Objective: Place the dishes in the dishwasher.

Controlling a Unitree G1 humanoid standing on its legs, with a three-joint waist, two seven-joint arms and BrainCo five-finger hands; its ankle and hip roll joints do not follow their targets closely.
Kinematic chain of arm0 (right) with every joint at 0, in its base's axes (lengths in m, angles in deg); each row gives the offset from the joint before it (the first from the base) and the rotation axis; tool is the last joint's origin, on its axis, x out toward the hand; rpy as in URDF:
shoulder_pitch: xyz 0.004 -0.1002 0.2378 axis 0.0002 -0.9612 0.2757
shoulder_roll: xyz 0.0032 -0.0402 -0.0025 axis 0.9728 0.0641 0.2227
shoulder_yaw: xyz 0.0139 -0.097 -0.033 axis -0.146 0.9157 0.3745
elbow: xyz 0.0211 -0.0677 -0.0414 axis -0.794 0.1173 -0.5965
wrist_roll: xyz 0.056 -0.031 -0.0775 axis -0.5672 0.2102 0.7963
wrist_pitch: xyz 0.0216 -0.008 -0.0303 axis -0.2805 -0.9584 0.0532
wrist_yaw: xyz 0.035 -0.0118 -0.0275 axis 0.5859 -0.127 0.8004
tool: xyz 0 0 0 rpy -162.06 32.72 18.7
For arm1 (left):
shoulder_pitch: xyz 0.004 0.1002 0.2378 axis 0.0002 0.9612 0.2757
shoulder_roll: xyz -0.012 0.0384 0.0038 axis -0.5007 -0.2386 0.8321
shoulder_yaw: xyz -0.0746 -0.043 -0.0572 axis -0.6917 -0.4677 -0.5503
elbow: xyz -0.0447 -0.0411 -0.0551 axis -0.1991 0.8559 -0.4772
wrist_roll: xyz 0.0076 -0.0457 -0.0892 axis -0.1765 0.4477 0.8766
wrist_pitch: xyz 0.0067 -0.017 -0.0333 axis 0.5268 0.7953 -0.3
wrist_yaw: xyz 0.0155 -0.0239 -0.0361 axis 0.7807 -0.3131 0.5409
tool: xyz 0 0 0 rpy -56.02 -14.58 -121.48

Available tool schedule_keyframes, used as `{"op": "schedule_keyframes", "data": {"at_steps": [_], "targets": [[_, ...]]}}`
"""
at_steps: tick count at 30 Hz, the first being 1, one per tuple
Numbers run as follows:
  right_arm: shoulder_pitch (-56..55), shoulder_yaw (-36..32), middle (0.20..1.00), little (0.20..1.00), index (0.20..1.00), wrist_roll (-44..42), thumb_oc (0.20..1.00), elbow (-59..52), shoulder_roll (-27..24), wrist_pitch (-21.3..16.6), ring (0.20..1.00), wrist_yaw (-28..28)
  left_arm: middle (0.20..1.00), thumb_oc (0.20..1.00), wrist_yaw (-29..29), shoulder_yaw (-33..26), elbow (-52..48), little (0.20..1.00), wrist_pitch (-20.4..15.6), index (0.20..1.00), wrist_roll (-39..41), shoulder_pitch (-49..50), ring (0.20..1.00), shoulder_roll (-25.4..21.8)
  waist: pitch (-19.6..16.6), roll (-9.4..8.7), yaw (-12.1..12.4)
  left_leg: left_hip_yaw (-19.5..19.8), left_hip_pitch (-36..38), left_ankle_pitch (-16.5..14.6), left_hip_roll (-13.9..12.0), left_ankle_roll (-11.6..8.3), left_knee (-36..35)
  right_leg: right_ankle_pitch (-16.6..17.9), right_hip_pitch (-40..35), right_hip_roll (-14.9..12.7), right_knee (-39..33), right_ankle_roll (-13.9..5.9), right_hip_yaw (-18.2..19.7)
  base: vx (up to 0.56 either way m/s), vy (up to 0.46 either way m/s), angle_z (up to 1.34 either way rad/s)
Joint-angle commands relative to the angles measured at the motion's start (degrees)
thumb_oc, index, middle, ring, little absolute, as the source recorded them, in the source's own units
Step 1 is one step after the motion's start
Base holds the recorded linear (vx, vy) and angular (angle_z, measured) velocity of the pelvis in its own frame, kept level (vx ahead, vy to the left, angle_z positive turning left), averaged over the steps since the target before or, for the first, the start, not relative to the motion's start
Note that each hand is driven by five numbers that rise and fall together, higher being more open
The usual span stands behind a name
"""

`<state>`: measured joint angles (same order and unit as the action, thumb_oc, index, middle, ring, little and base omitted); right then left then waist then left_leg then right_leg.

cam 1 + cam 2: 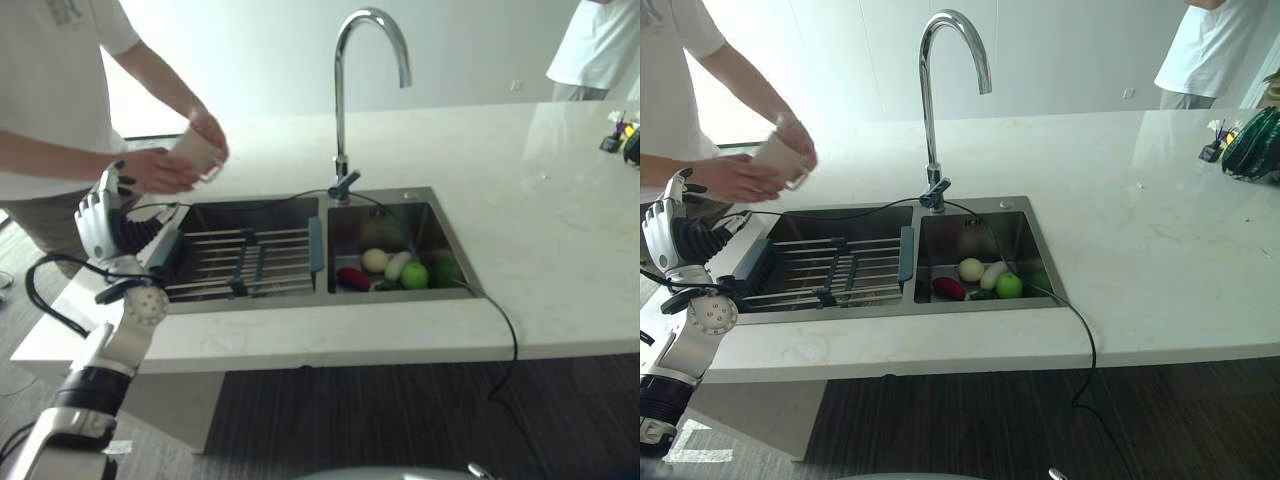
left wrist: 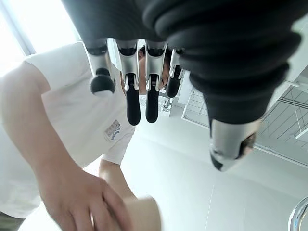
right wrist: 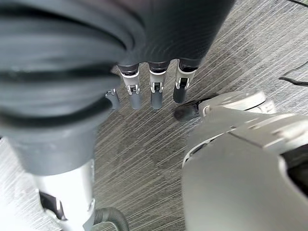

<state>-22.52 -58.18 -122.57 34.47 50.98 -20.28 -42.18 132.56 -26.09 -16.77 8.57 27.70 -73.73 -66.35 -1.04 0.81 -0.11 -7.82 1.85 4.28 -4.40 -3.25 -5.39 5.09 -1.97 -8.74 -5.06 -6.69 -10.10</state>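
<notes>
A person at the left holds a beige cup [image 1: 197,152] in both hands above the counter's left end. My left hand [image 1: 97,215] is raised just below and left of the cup, half open with bent fingers [image 2: 132,96] and nothing in it. In the left wrist view the cup [image 2: 142,214] and the person's hand [image 2: 77,197] show just past my fingertips, apart from them. A slatted dish rack [image 1: 240,262] with dark ends lies across the left sink basin with nothing on it. My right hand [image 3: 155,94] hangs open over the floor, holding nothing.
The right basin [image 1: 440,235] holds a green apple [image 1: 414,275], a white onion [image 1: 375,260] and a red vegetable [image 1: 352,277]. A tall chrome faucet [image 1: 345,90] stands behind the sink. The white counter [image 1: 560,220] stretches right, with small items [image 1: 1250,140] and a second person [image 1: 600,45] at its far corner.
</notes>
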Motion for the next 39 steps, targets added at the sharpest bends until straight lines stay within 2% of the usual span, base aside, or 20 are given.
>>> {"op": "schedule_keyframes", "data": {"at_steps": [1,2,8,9,10,12,15,16,18,22,25,27,28,30,31,32,34,37,38,39], "targets": [[3.05,-1.69,1.000,1.000,1.000,1.15,1.000,2.72,1.03,0.13,1.000,-0.45,0.200,0.200,-1.84,-3.01,-0.79,0.200,-3.69,0.200,3.02,-3.72,0.200,-1.51,1.29,-1.22,-0.49,0.15,3.03,-4.26,3.71,2.74,0.39,0.65,-2.82,-0.57,0.06,-1.88,0.38,0.00,0.000,0.00],[2.91,-2.05,1.000,1.000,1.000,1.45,1.000,3.04,0.95,0.29,1.000,-0.61,1.000,1.000,-3.75,-2.98,-1.47,1.000,-4.29,1.000,3.92,-3.49,1.000,-0.95,1.34,-1.27,-0.48,0.15,3.09,-4.29,3.70,2.73,0.39,0.65,-2.88,-0.50,0.06,-1.87,0.36,0.00,0.000,0.00],[2.31,-3.14,1.000,1.000,1.000,3.06,1.000,4.15,0.89,0.39,1.000,-0.93,1.000,1.000,-8.54,-2.90,-3.79,1.000,-7.43,1.000,7.62,-2.36,1.000,1.25,1.30,-1.34,-0.38,0.27,3.18,-4.27,3.72,2.75,0.39,0.66,-3.03,-0.31,0.06,-1.76,0.23,0.00,0.000,0.00],[2.24,-3.16,1.000,1.000,1.000,3.33,1.000,4.17,0.92,0.27,1.000,-1.06,1.000,1.000,-11.71,-2.72,-4.85,1.000,-10.83,1.000,11.44,-2.15,1.000,2.30,1.36,-1.40,-0.33,0.33,3.19,-4.27,3.70,2.80,0.39,0.67,-3.06,-0.27,0.06,-1.70,0.14,0.00,0.000,0.00],[2.24,-3.20,1.000,1.000,1.000,3.48,1.000,4.17,1.00,0.16,1.000,-1.05,1.000,1.000,-13.82,-2.67,-5.56,1.000,-12.26,1.000,13.48,-1.87,1.000,3.31,1.43,-1.43,-0.27,0.38,3.21,-4.25,3.71,2.81,0.39,0.66,-3.10,-0.23,0.06,-1.61,0.12,0.00,0.000,0.00],[2.26,-3.15,1.000,1.000,1.000,3.51,1.000,4.21,1.05,0.05,1.000,-1.09,1.000,1.000,-16.59,-2.61,-6.49,1.000,-13.97,1.000,16.52,-1.56,1.000,4.59,1.48,-1.46,-0.17,0.43,3.21,-4.25,3.71,2.84,0.39,0.63,-3.15,-0.20,0.06,-1.52,0.03,0.00,0.000,0.00],[2.77,-3.19,1.000,1.000,1.000,3.75,1.000,4.34,1.04,0.11,1.000,-1.44,1.000,1.000,-26.43,-2.27,-11.78,1.000,-17.12,1.000,25.31,-0.42,1.000,9.05,1.74,-1.51,0.36,0.68,3.18,-4.18,3.69,2.89,0.39,0.53,-3.38,-0.17,0.06,-1.27,-0.59,0.00,0.000,0.00],[2.94,-3.10,1.000,1.000,1.000,3.85,1.000,4.26,1.11,0.20,1.000,-1.41,1.000,1.000,-31.13,-2.14,-13.36,1.000,-17.77,1.000,29.78,-0.02,1.000,10.14,1.83,-1.50,0.54,0.77,3.20,-4.13,3.65,2.89,0.39,0.52,-3.50,-0.15,0.06,-1.18,-0.82,0.00,0.000,0.00],[3.30,-2.93,1.000,1.000,1.000,3.94,1.000,4.23,1.03,0.45,1.000,-1.48,1.000,1.000,-35.77,-1.82,-15.64,1.000,-17.88,1.000,33.79,0.39,1.000,11.54,1.92,-1.47,0.80,0.91,3.22,-4.05,3.61,2.89,0.39,0.49,-3.68,-0.11,0.06,-1.07,-1.10,0.00,0.000,0.00],[3.67,-2.45,1.000,1.000,1.000,3.73,1.000,4.02,1.04,0.58,1.000,-1.65,1.000,1.000,-40.95,-1.62,-19.48,1.000,-17.81,1.000,41.95,0.47,1.000,13.42,1.99,-1.46,1.20,1.24,3.28,-3.92,3.55,2.90,0.39,0.34,-4.05,-0.06,0.06,-0.90,-1.64,0.00,-0.006,0.04],[3.94,-2.13,1.000,1.000,1.000,3.29,1.000,3.87,1.25,0.71,1.000,-1.31,1.000,1.000,-44.96,-2.22,-21.59,1.000,-15.70,1.000,51.19,0.74,1.000,15.25,2.06,-1.46,1.51,1.55,3.36,-3.85,3.53,2.88,0.39,0.18,-4.36,-0.01,0.06,-0.76,-1.96,0.01,-0.011,0.09],[3.95,-2.27,1.000,1.000,1.000,3.38,1.000,3.88,1.26,0.84,1.000,-1.35,1.000,1.000,-49.72,-2.78,-22.63,1.000,-13.60,1.000,61.05,1.27,1.000,16.55,2.03,-1.42,1.63,1.72,3.41,-3.80,3.46,2.83,0.39,0.13,-4.52,0.02,0.06,-0.65,-2.24,0.01,-0.012,0.11],[4.04,-2.43,1.000,1.000,1.000,3.31,1.000,4.08,1.27,0.82,1.000,-1.38,1.000,1.000,-55.02,-3.16,-23.86,1.000,-10.87,1.000,72.11,1.57,1.000,18.61,2.07,-1.35,1.82,2.02,3.44,-3.77,3.45,2.80,0.39,0.09,-4.63,0.10,0.06,-0.56,-2.46,0.01,-0.010,0.06],[4.07,-2.53,1.000,1.000,1.000,3.31,1.000,4.14,1.26,0.90,1.000,-1.37,1.000,1.000,-58.83,-3.54,-25.07,1.000,-8.09,1.000,80.25,1.84,1.000,20.31,2.10,-1.36,1.93,2.18,3.46,-3.72,3.45,2.79,0.39,0.08,-4.73,0.12,0.06,-0.48,-2.59,0.00,-0.005,0.02],[4.08,-2.54,1.000,1.000,1.000,3.33,1.000,4.28,1.26,0.92,1.000,-1.40,1.000,1.000,-62.45,-3.82,-25.65,1.000,-4.49,1.000,89.62,1.92,1.000,21.90,2.08,-1.33,1.95,2.34,3.49,-3.68,3.46,2.79,0.39,0.08,-4.78,0.16,0.06,-0.41,-2.64,0.02,-0.006,0.04],[4.14,-2.57,1.000,1.000,1.000,3.63,1.000,4.52,1.28,0.94,1.000,-1.46,1.000,1.000,-66.68,-4.45,-25.50,1.000,1.49,1.000,101.27,1.85,1.000,24.62,2.03,-1.30,1.81,2.43,3.58,-3.67,3.43,2.76,0.39,0.08,-4.87,0.19,0.06,-0.34,-2.62,0.03,-0.005,0.03],[4.31,-2.54,1.000,1.000,1.000,4.48,1.000,5.21,1.26,0.86,1.000,-1.89,1.000,1.000,-71.19,-5.40,-24.15,1.000,6.40,1.000,111.87,1.12,1.000,27.76,1.88,-1.41,1.33,2.23,3.70,-3.58,3.31,2.60,0.39,0.23,-4.87,0.24,0.06,-0.27,-2.41,0.03,-0.011,0.02],[4.63,-2.22,1.000,1.000,1.000,4.98,1.000,5.60,1.19,1.02,1.000,-2.12,1.000,1.000,-73.05,-5.41,-23.01,1.000,6.89,1.000,114.94,0.19,1.000,28.83,1.74,-1.58,0.79,1.99,3.80,-3.58,3.18,2.48,0.39,0.27,-4.83,0.30,0.06,-0.20,-2.09,0.02,-0.011,-0.01],[4.81,-1.76,1.000,1.000,1.000,5.20,1.000,5.58,1.23,1.13,1.000,-2.09,0.796,0.796,-73.18,-5.20,-22.70,0.796,6.14,0.796,114.47,-0.32,0.796,29.27,1.81,-1.68,0.41,1.77,3.85,-3.62,3.10,2.45,0.39,0.20,-4.84,0.40,0.06,-0.13,-1.82,0.01,-0.015,-0.05],[4.86,-1.63,1.000,1.000,1.000,5.33,1.000,5.42,1.23,1.27,1.000,-2.03,0.200,0.200,-73.17,-4.98,-22.75,0.200,5.87,0.200,113.76,-0.27,0.200,29.28,1.85,-1.70,0.27,1.67,3.88,-3.65,3.05,2.38,0.39,0.18,-4.85,0.44,0.06,-0.12,-1.74,0.01,-0.015,-0.06]]}}
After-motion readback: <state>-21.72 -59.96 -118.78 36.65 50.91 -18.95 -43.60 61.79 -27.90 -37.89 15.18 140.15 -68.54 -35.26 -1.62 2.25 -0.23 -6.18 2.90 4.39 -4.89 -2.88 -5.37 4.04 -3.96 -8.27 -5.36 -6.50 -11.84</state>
